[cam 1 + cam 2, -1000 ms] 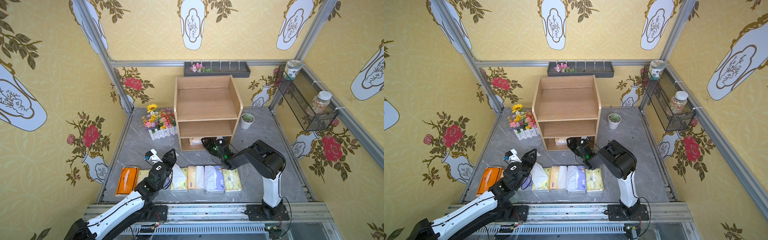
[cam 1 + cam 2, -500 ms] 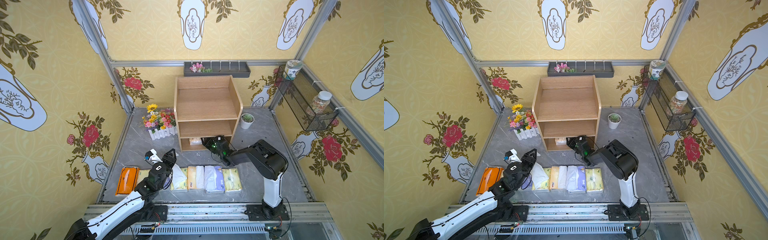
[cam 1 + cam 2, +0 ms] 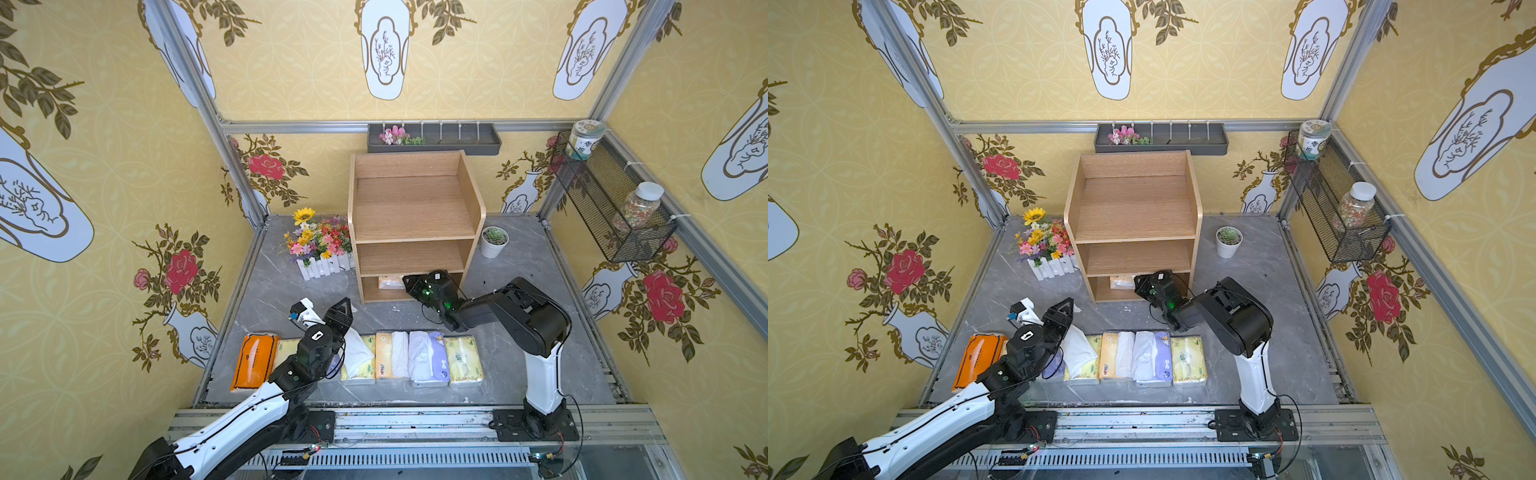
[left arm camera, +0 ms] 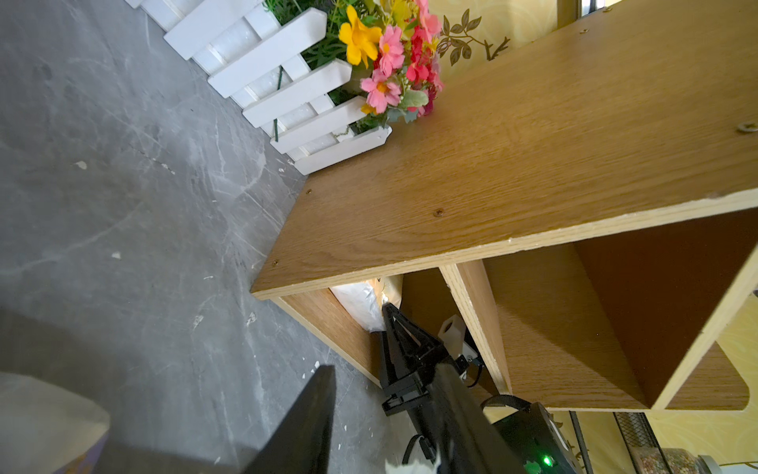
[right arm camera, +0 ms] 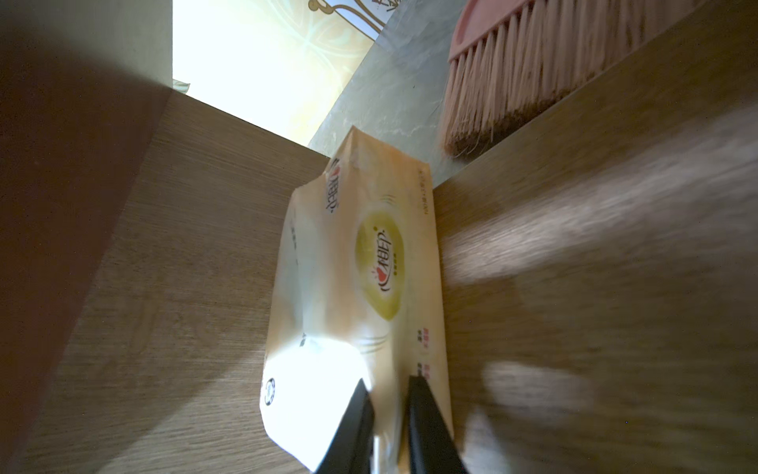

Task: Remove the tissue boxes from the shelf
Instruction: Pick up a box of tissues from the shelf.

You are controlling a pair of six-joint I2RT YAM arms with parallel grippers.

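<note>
Grey marble surface point(image 3: 282, 286), floral yellow walls point(image 3: 124, 137). Right gripper point(image 5: 387, 381) jaws clamp tissue pack point(image 5: 357, 266) inside shelf point(image 3: 415, 208); left gripper point(image 3: 338, 311) jaws indeterminate.

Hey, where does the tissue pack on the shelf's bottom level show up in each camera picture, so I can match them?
In a top view: the tissue pack lies on the bottom level of the shelf.
In a top view: same spot.
Left wrist: only its white end peeks out.
Right wrist: large, mid-picture, lying on wood.
Shared landmark: the shelf's wooden boards.
</note>
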